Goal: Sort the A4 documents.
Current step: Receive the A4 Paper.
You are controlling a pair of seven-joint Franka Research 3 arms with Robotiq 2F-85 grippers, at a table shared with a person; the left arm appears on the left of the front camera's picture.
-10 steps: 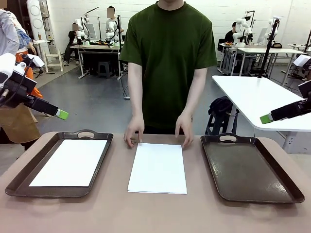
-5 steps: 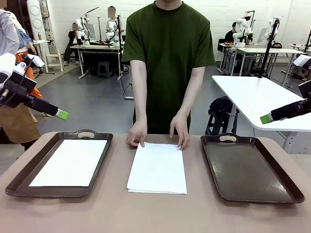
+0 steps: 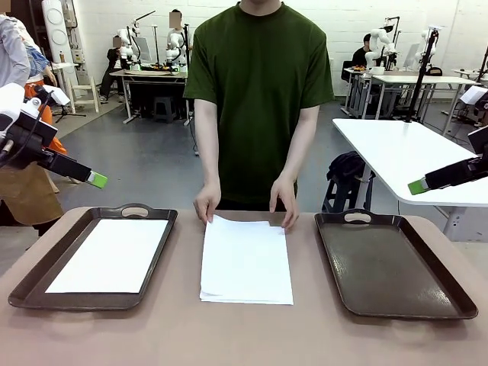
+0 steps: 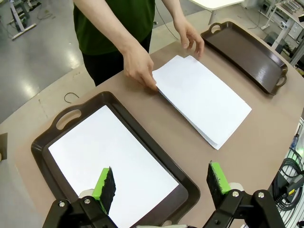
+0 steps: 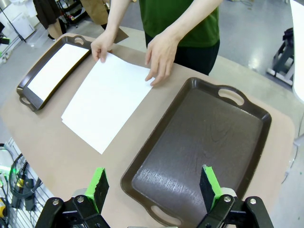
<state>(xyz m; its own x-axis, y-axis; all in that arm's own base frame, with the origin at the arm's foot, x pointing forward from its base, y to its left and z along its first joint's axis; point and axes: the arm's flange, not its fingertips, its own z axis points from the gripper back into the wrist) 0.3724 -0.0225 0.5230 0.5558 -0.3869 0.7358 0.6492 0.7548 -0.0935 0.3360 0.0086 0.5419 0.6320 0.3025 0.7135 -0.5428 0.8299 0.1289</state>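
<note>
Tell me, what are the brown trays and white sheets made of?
Right tray and left tray: probably moulded plastic, dark brown, slightly glossy, faint grain, handle holes formed in. Middle stack and the sheet in the left tray: paper, matte white, very thin edges.

Black left hand [image 4: 160, 175], green pads [image 4: 101, 186]

A grey floor [image 3: 145, 160], white wall [image 3: 343, 23] and white table [image 3: 396, 156] beyond.
</note>
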